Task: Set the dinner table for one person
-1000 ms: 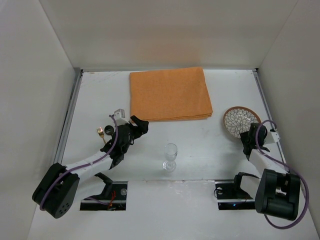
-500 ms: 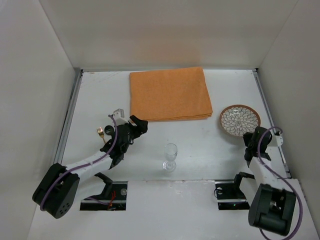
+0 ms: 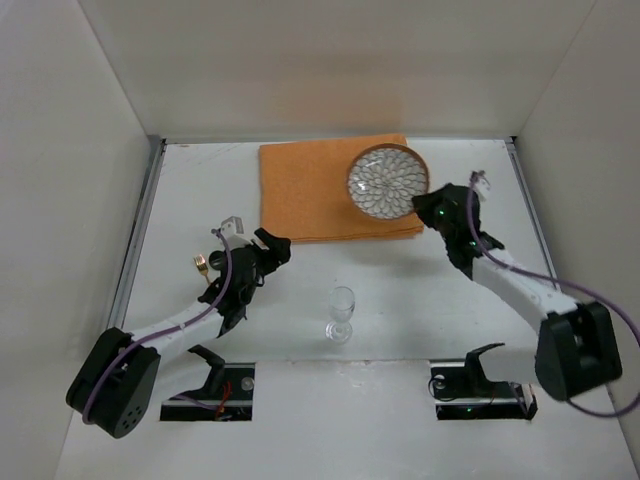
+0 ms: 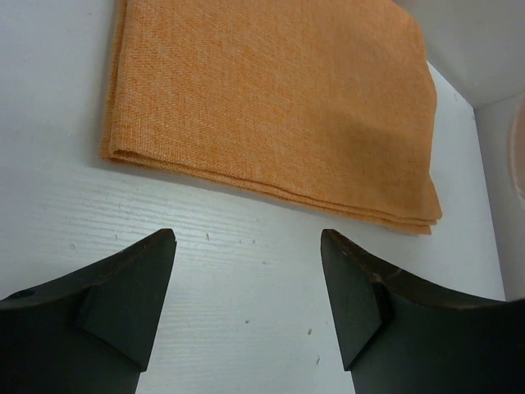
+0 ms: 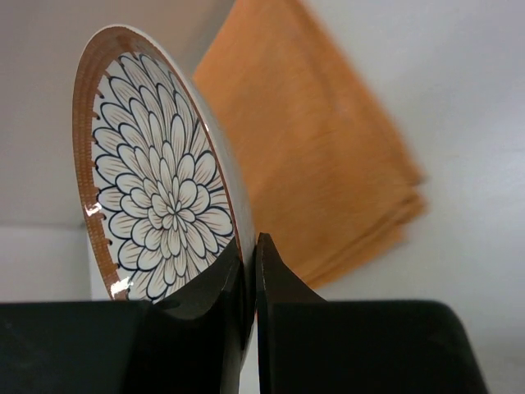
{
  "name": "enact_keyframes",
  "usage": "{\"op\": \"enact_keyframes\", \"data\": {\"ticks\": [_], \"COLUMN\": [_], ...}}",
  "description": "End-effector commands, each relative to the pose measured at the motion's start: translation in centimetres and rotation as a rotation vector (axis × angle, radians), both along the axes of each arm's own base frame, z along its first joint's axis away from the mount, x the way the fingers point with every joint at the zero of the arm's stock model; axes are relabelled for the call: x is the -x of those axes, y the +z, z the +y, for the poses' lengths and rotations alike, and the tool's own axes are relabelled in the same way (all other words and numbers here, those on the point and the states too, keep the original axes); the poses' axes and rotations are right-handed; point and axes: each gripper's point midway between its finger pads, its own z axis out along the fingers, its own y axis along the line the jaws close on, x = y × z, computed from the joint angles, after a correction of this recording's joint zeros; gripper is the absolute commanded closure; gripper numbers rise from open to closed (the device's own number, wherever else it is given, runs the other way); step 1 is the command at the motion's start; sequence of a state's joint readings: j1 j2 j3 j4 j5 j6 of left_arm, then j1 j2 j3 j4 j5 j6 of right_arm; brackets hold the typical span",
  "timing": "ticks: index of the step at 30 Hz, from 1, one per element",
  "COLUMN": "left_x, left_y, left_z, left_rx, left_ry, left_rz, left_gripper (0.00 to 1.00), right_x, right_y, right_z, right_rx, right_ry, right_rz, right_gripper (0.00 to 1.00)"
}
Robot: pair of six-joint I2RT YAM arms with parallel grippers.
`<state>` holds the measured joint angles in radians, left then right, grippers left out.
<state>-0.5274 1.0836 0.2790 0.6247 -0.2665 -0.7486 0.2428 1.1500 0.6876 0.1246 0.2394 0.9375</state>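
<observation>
A round plate [image 3: 388,183] with a brown rim and a black-and-white flower pattern hangs tilted over the right part of the orange cloth mat [image 3: 320,190]. My right gripper [image 3: 428,208] is shut on its rim. In the right wrist view the plate [image 5: 156,180] stands on edge, its rim pinched in the gripper [image 5: 250,263], with the mat [image 5: 328,164] behind. My left gripper [image 3: 275,248] is open and holds nothing, just in front of the mat's near left corner. The left wrist view shows that gripper [image 4: 248,238] over bare white dinner table [image 4: 246,312], with the mat [image 4: 271,98] ahead.
A clear stemmed glass [image 3: 342,312] stands upright near the front middle of the dinner table [image 3: 430,290]. A small gold utensil [image 3: 200,264] lies beside the left arm. White walls close in the left, right and far sides.
The right gripper closed on the plate at the table's right edge. It lifted the plate and carried it left and away, over the mat. The left arm barely moved.
</observation>
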Motion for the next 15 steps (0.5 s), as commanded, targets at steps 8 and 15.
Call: {"op": "enact_keyframes", "data": {"ticks": [8,15], "left_x": [-0.9,-0.9], "left_y": [2.2,2.4], "left_z": [1.5,2.0], "left_rx": [0.015,0.019], "left_ry": [0.063,0.075], "left_rz": [-0.085,-0.087], "left_gripper": [0.30,0.30], "right_x": [-13.6,-16.7], "right_y": [6.1,2.2], "right_z": [13.8,17.4], "right_rx": [-0.120,-0.143], "right_ry": [0.223,0.241], "right_rz": [-0.210,-0.133], "right_gripper": [0.96,0.96]}}
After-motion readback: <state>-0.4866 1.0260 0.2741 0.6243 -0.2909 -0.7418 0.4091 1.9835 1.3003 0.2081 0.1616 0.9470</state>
